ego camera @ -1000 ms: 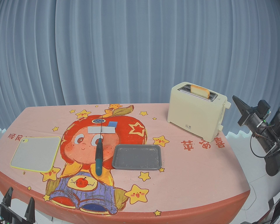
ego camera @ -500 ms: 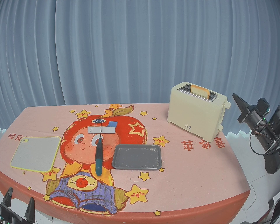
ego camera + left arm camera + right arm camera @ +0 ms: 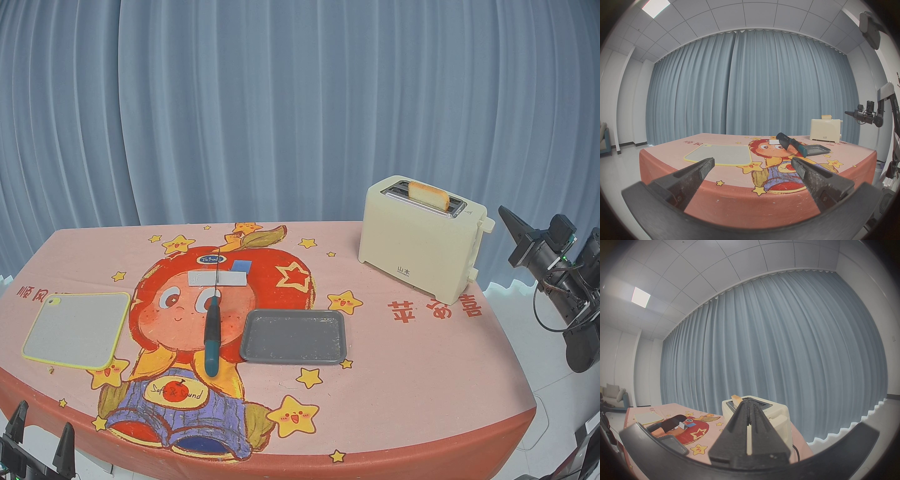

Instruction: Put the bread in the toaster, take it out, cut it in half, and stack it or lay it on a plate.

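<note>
Bread (image 3: 429,195) stands on edge in the toaster (image 3: 419,247) slot, 2 o'clock on the worktop (image 3: 406,375), top crust poking out. Probably light, stiff but crumbly: pinch the exposed top across its flat faces, gently. Long edge runs along the slot, roughly 9 to 3. Right tool (image 3: 502,211) pressed together, apart from toaster at 3; left tool (image 3: 752,164) spread wide at 7

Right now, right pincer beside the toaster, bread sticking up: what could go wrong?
1. Right pincer is shut; going in like that could knock the bread, not grip it.
2. Little of the slice shows above the toaster, so a grip may slip.
3. Toaster stands near the table edge; a push might shift it.
</note>
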You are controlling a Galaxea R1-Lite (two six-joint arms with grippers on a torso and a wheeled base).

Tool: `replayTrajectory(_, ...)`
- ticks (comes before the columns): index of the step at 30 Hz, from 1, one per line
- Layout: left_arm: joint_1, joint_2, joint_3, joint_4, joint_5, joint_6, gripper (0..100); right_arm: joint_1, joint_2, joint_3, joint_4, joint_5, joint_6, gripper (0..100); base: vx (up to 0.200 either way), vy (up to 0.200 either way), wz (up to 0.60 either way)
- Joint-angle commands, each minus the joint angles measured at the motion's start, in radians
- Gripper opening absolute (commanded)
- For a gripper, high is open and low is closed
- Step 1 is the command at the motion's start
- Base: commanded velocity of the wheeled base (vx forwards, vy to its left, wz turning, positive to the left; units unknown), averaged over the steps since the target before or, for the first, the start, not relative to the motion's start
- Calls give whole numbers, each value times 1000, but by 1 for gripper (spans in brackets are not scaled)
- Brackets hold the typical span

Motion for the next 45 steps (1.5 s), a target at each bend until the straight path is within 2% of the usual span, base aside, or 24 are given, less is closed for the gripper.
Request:
replayTrajectory(1, 1, -1, 18, 0, 1, 0, 100, -3, 24, 2, -9, 1, -2, 0, 0, 0, 0)
replayTrajectory(45, 1, -1, 18, 0, 1, 0, 100, -59, 165, -35, -10, 2, -5, 0, 0, 0, 0)
